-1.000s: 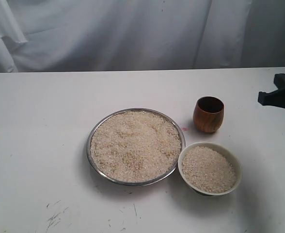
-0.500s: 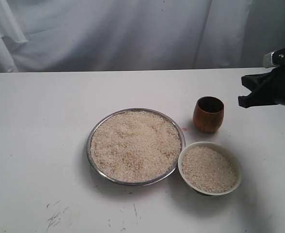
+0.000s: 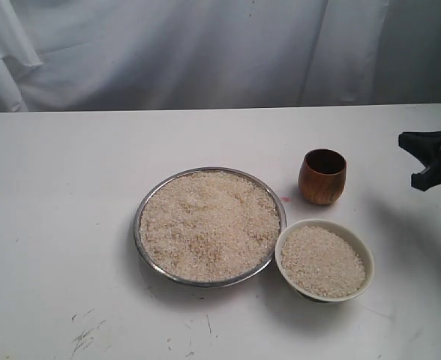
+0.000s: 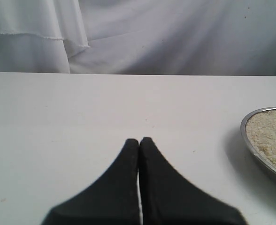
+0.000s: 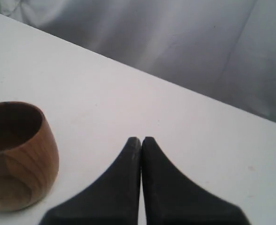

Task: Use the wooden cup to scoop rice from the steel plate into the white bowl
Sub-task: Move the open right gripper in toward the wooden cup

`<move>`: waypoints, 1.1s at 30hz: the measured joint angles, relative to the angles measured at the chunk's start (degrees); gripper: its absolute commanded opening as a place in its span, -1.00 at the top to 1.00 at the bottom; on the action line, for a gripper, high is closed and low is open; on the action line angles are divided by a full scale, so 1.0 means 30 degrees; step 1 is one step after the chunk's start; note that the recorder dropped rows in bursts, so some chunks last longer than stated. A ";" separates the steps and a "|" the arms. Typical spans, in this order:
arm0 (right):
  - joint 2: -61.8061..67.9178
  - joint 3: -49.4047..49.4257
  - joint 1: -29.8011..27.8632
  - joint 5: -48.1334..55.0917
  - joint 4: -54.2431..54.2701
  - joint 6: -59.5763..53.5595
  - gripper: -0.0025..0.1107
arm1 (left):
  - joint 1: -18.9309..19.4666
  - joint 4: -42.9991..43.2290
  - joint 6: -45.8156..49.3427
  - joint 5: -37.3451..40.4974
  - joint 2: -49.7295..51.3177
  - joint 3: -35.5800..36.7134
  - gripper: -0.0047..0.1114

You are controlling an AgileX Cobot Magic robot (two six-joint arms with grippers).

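The steel plate (image 3: 139,225), heaped with rice (image 3: 209,225), sits in the middle of the white table. To its right stands the white bowl (image 3: 367,255), also full of rice. Behind the bowl the wooden cup (image 3: 322,176) stands upright and empty. My right gripper (image 3: 408,160) hovers at the table's right edge, well to the right of the cup and apart from it. In the right wrist view it (image 5: 141,138) is shut on nothing, with the cup (image 5: 16,154) off to one side. My left gripper (image 4: 139,139) is shut and empty over bare table, with the plate's rim (image 4: 245,136) at the view's edge.
A white cloth backdrop (image 3: 205,52) hangs behind the table's far edge. Dark scuff marks (image 3: 85,337) show on the tabletop near the front left.
The right gripper reached in toward the cup half a second ago, then drew back to the right and lower. Cup, plate and bowl have not moved.
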 measured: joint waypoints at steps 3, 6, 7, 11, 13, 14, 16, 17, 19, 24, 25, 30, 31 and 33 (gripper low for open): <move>0.1054 0.0000 -0.0092 0.0043 -0.0951 0.0958 0.96 | 0.0000 0.0000 0.0000 0.0000 0.0000 0.0000 0.92; 0.1758 0.0000 -0.0092 0.0076 -0.1115 0.1738 0.95 | 0.0000 0.0000 0.0000 0.0000 0.0000 0.0000 0.92; 0.1871 0.0000 -0.0092 0.0076 -0.1153 0.1971 0.93 | 0.0000 0.0000 0.0000 0.0000 0.0000 0.0000 0.92; 0.2179 0.0000 -0.0092 0.0076 -0.1553 0.2605 0.74 | 0.0000 0.0000 0.0000 0.0000 0.0000 0.0000 0.92; 0.2205 0.0000 -0.0092 0.0076 -0.1552 0.2958 0.56 | 0.0000 0.0000 0.0000 0.0000 0.0000 0.0000 0.92; 0.2218 0.0000 -0.0092 0.0076 -0.1552 0.3129 0.46 | 0.0000 0.0000 0.0000 0.0000 0.0000 0.0000 0.92; 0.2250 0.0000 -0.0092 0.0037 -0.1488 0.3280 0.16 | 0.0000 0.0000 0.0000 0.0000 0.0000 0.0000 0.92; 0.2250 0.0000 -0.0092 0.0003 -0.1405 0.3357 -0.20 | 0.0000 0.0000 0.0000 0.0000 0.0000 0.0000 0.92; 0.2250 0.0000 -0.0092 -0.0128 -0.1055 0.3971 -0.60 | 0.0000 0.0000 0.0000 0.0000 0.0000 0.0000 0.92; 0.2250 0.0000 -0.0092 -0.0198 0.1092 0.5218 -0.72 | 0.0000 0.0000 0.0000 0.0000 0.0000 0.0000 0.92; 0.2250 0.0000 -0.0092 -0.0198 0.1259 0.5366 -0.72 | 0.0000 0.0000 0.0000 0.0000 0.0000 0.0000 0.92; 0.2250 0.0000 -0.0092 -0.0198 0.1954 0.6140 -0.72 | 0.0000 0.0000 0.0000 0.0000 0.0000 0.0000 0.92; 0.2250 0.0000 -0.0092 -0.0198 0.2084 0.6347 -0.72 | 0.0000 0.0000 0.0000 0.0000 0.0000 0.0000 0.92; 0.2250 0.0000 -0.0092 -0.0198 0.2120 0.6427 -0.72 | 0.0000 0.0000 0.0000 0.0000 0.0000 0.0000 0.92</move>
